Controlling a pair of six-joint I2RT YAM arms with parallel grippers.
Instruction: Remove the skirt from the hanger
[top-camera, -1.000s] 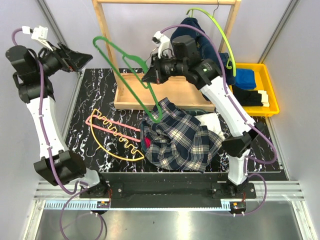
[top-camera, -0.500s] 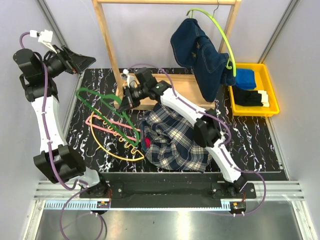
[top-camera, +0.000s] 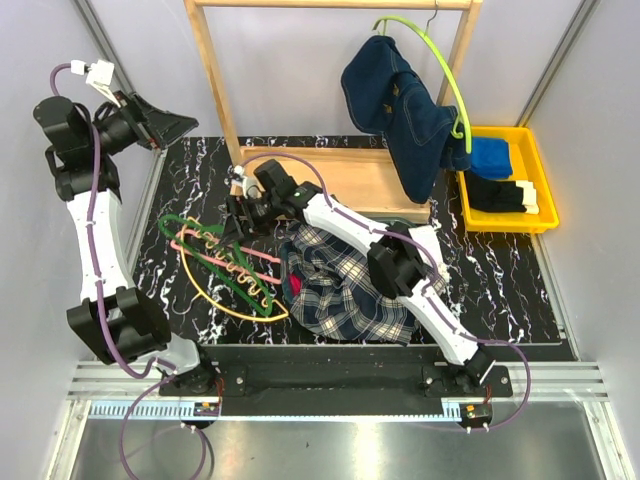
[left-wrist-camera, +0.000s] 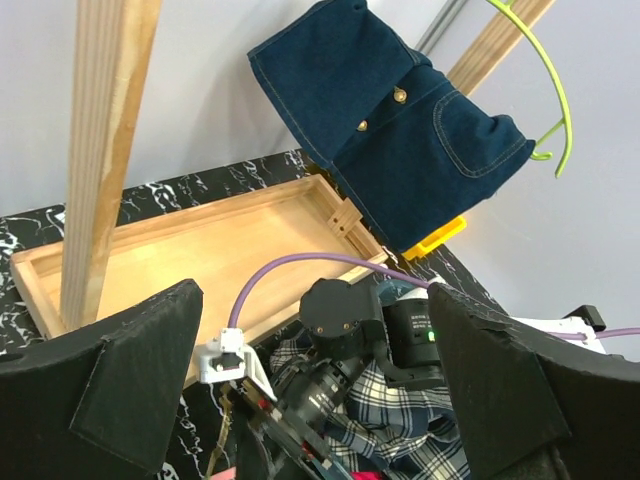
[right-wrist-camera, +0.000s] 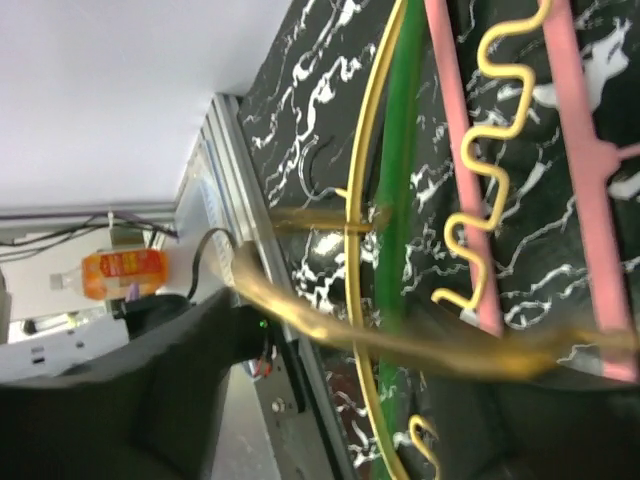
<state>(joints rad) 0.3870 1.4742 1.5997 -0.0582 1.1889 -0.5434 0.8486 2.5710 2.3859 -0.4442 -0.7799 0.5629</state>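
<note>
The plaid skirt (top-camera: 350, 285) lies crumpled on the black marbled table, free of the hanger; in the left wrist view the skirt (left-wrist-camera: 410, 420) shows under the right arm's wrist. The dark green hanger (top-camera: 222, 268) lies flat at the table's left, across another hanger. My right gripper (top-camera: 237, 215) hovers just over its upper end, open. In the right wrist view the hanger's green bar (right-wrist-camera: 400, 200) runs along the table between the spread fingers of the right gripper (right-wrist-camera: 370, 400), apart from both. My left gripper (top-camera: 170, 125) (left-wrist-camera: 320, 400) is raised at the far left, open and empty.
A pale yellow hanger (top-camera: 215, 300) with a pink bar (top-camera: 215, 248) lies under the green one. A wooden tray (top-camera: 350, 185) sits below the wooden rack post (top-camera: 212, 70). Denim (top-camera: 400, 100) hangs on a lime-green hanger (top-camera: 440, 70). Yellow bin (top-camera: 510, 180) at right.
My right arm swung left and down, carrying the green hanger off the skirt and onto the yellow hanger. Its jaws then opened and let it go. The left arm barely moved.
</note>
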